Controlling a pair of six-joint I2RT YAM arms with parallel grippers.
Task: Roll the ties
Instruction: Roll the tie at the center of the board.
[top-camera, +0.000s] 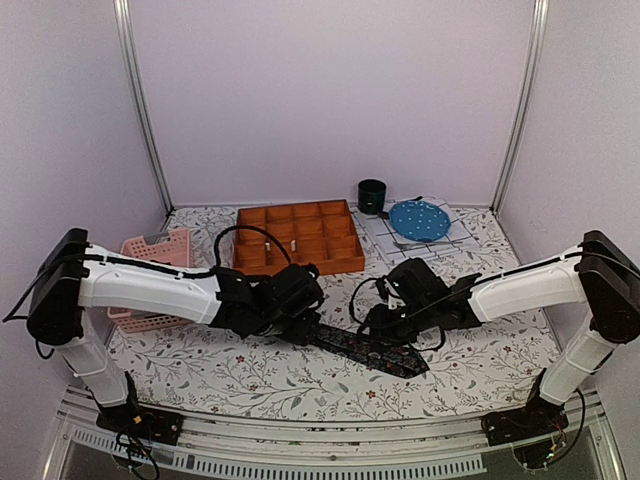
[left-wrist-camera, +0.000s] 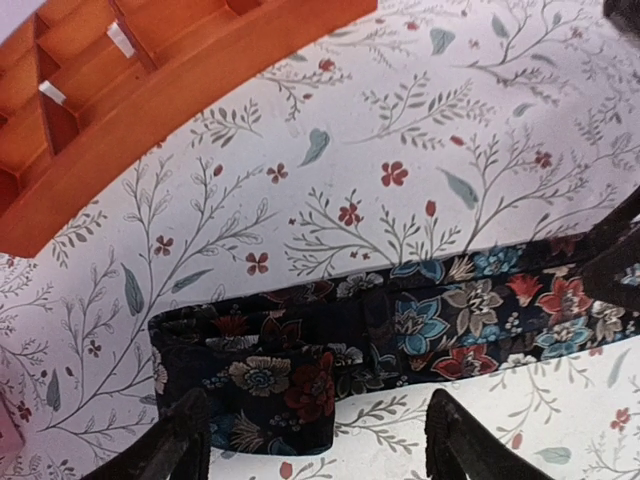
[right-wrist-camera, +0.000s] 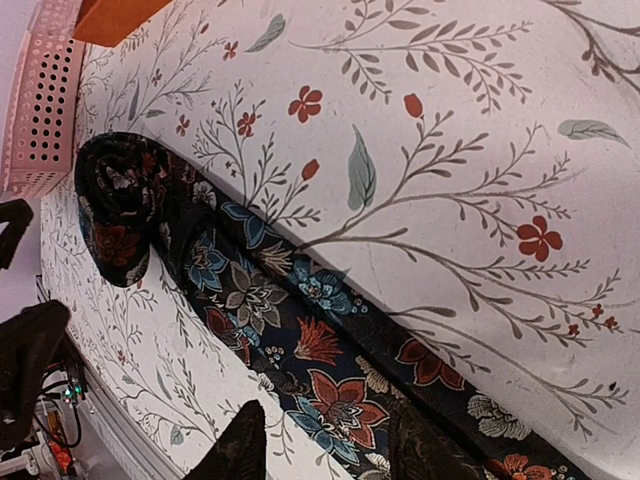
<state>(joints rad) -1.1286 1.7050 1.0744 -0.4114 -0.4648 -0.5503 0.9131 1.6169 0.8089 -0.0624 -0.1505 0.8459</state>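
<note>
- Floral necktie: it lies flat on the bench between the two arms. It runs from its rolled end, at the left gripper, to the wide pointed end at the near right.
- Handling, as a judgement: treat the fabric as light, soft and limp, with a smooth face likely to slip. The coil will probably loosen unless pinched, so take hold across the roll itself, not along the loose strip.
- Left gripper: the jaws are released and spread wide. One finger sits just at the roll's corner, and the other is over bare bench beside the strip.
- Right gripper: the jaws stand part way apart over the flat strip, well along from the roll. They do not pinch any fabric yet.
- Left wrist view: it shows the roll side-on as a squat block, with the orange compartment tray beyond it.
- Right wrist view: it shows the roll end-on with its turns visible, and the pink perforated basket beyond.
- Top view: this alone gives you the full length and the pointed end, but the roll is lost under the left wrist.
</note>
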